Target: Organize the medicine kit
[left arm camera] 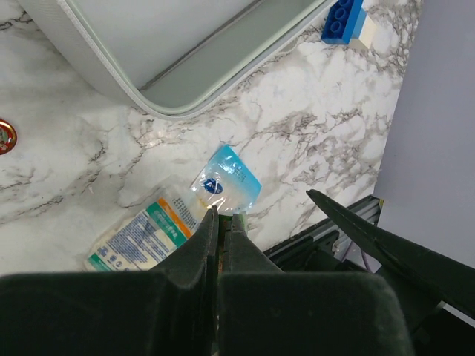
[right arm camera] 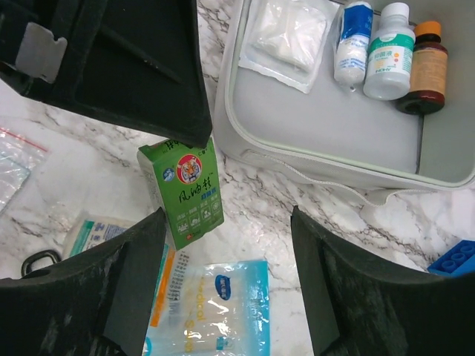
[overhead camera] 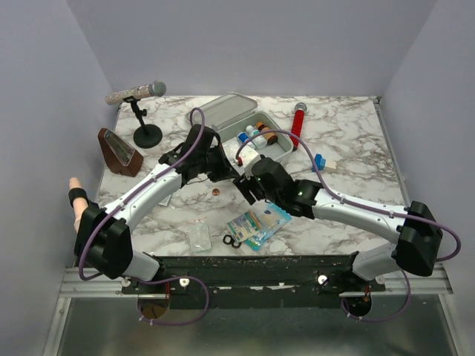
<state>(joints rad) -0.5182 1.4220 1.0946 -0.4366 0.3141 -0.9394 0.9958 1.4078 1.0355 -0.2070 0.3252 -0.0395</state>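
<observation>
Top external view: the marble table (overhead camera: 356,141) fills the middle of the frame, and both arms reach in from the near edge so that their wrists meet at its centre. The medicine kit (overhead camera: 228,110) lies open at the far centre, with its lid tipped back to the far left and its tray toward the right. On the far left a microphone (overhead camera: 137,93) sits on a round-based stand, and a brown wedge (overhead camera: 119,152) stands just near of it. A red cylinder (overhead camera: 298,124) lies beside the kit's right end. Flat packets (overhead camera: 257,222) lie near the centre, toward the near edge.

The right gripper (right arm camera: 228,215) hangs above the table just near of the kit. Its fingers are spread wide and nothing is between them. The left gripper (left arm camera: 221,213) has its fingers pressed almost together, and a green box is held between their tips.

The green box (right arm camera: 189,189), with a tiger face, is held in the air outside the kit, partly hidden by the left gripper. In the tray a gauze pad (right arm camera: 286,33) lies in the left corner, and three bottles (right arm camera: 390,52) lie side by side to its right. A blue brick (overhead camera: 319,161) sits right of the kit. A coin (overhead camera: 216,192) lies near the left arm's wrist.
</observation>
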